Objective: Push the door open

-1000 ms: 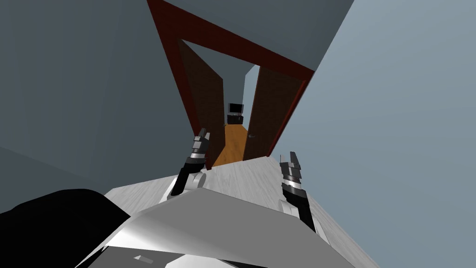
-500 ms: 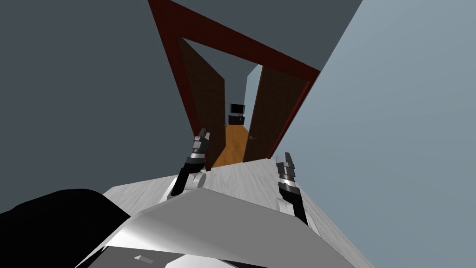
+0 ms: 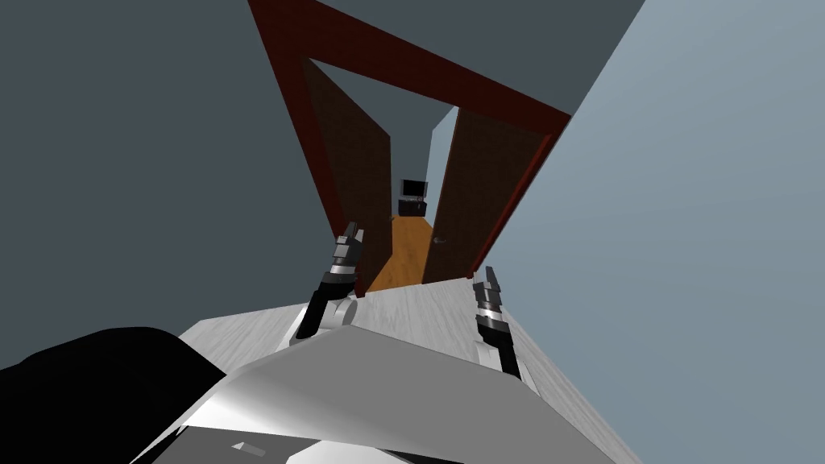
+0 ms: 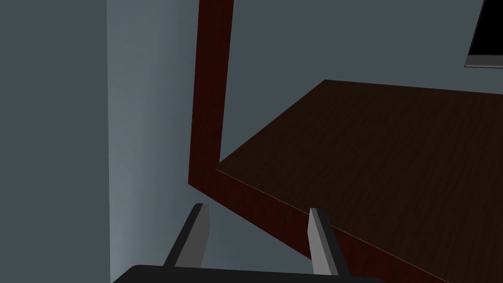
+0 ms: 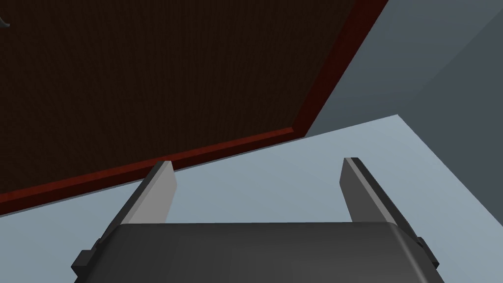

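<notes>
**Q:** Where is the double door (image 3: pixel 419 161), and how is it oriented?

**A:** It is straight ahead, set in a dark red frame (image 3: pixel 419 60) between grey walls (image 3: pixel 145 145). The left leaf (image 3: pixel 350 153) and the right leaf (image 3: pixel 483 177) are both dark brown. Each stands upright with its long axis vertical. Both are swung away from the robot, and their free edges point into the room beyond. There is a narrow gap between the leaves. The right leaf carries a small grey handle (image 3: pixel 439 239) near its free edge.

**Q:** What shows through the gap?

**A:** An orange wood floor (image 3: pixel 407 250). At its far end is a dark cabinet (image 3: pixel 411 208) with a dark screen (image 3: pixel 413 188) on top.

**Q:** Where is the left gripper, and what is its state?

**A:** The left gripper (image 3: pixel 350 234) is raised at the foot of the left leaf, beside the frame post. Its fingers are spread and hold nothing. I cannot tell whether they touch the leaf.

**Q:** And the right gripper?

**A:** The right gripper (image 3: pixel 486 278) is low, near the foot of the right frame post, over the pale floor (image 3: pixel 419 306). Its fingers are spread wide with nothing between them. The right wrist view looks along them at the right leaf and the frame.
</notes>
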You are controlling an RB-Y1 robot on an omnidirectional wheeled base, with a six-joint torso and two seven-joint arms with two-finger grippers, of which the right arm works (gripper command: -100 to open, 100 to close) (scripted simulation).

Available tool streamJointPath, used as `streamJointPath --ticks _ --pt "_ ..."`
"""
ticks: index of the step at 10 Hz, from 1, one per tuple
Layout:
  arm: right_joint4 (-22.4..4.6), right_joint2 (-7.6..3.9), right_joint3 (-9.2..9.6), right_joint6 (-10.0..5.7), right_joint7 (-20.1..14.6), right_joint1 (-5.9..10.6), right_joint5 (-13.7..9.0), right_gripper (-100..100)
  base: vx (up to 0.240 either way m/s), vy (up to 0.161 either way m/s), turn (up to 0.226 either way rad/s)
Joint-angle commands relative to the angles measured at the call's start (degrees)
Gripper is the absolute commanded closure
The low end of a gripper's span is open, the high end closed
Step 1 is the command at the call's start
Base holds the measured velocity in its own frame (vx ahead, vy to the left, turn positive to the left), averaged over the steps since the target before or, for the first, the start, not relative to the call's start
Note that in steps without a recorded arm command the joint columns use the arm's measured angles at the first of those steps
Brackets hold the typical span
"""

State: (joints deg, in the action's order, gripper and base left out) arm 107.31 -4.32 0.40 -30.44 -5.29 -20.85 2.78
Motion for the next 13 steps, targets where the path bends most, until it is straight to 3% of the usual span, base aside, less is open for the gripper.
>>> streamJointPath --ticks 1,6,7,9,13 --pt "-2.40 -0.17 0.39 -0.41 0.10 0.98 -0.31 -100 0.097 -0.048 0.073" --pt "-10.83 -0.76 1.47 -2.28 0.30 4.48 -1.42 -100 0.098 -0.054 0.074" --pt "-11.07 -0.76 1.47 -2.28 0.30 4.48 -1.42 -100 0.062 -0.034 0.028" --pt "-14.29 -0.98 1.91 -3.06 0.38 5.94 -1.89 -100 0.053 -0.033 0.062" --pt "-22.11 -1.36 2.83 -4.66 0.55 8.93 -2.84 -100 0.096 -0.063 0.081"
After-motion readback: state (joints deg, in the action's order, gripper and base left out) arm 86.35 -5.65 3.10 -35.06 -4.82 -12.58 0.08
